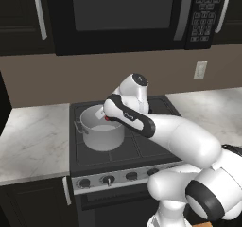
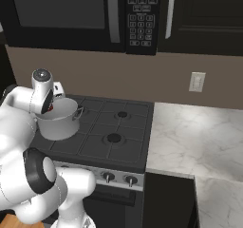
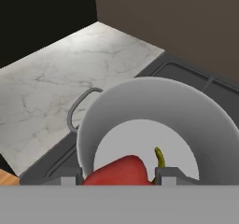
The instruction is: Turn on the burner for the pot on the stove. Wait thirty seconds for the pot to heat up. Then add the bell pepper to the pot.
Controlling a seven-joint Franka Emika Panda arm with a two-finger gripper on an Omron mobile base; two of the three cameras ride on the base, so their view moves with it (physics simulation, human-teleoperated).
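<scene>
The black stove [image 1: 142,148] carries the pot [image 1: 101,129] on its near left burner, upright on the grate. Marble counters [image 1: 30,141] flank the stove left and right

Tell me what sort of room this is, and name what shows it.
A home kitchen, rendered rather than real. A black gas stove with a pot on it sits between marble counters, and a microwave hangs above among dark cabinets.
</scene>
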